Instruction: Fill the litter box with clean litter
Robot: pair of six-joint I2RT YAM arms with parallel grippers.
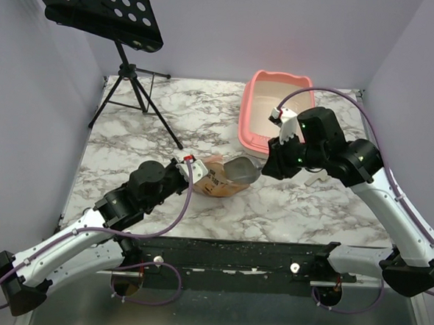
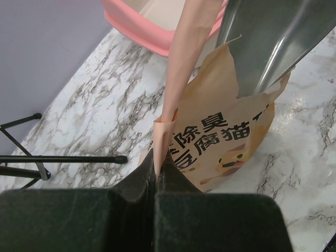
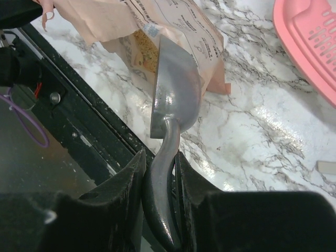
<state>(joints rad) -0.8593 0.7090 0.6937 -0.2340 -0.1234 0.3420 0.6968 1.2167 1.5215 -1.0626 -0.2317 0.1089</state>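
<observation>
The pink litter box (image 1: pixel 272 107) stands at the back right, its pale inside showing. An orange-tan printed bag (image 1: pixel 212 178) stands mid-table. My left gripper (image 2: pixel 157 168) is shut on the bag's (image 2: pixel 231 136) torn upper edge and holds it up. My right gripper (image 3: pixel 160 157) is shut on the handle of a grey metal scoop (image 3: pixel 176 89), whose bowl sits at the bag's mouth (image 1: pixel 242 170). A patch of tan granules, the clean litter (image 3: pixel 144 50), shows inside the bag beside the scoop. The litter box (image 3: pixel 310 42) lies just beyond the right gripper.
A music stand (image 1: pixel 94 4) on a black tripod (image 1: pixel 134 76) occupies the back left. A small white piece (image 1: pixel 317 180) lies on the marble right of the scoop. A black rail (image 1: pixel 233 252) runs along the near edge. Walls close in on three sides.
</observation>
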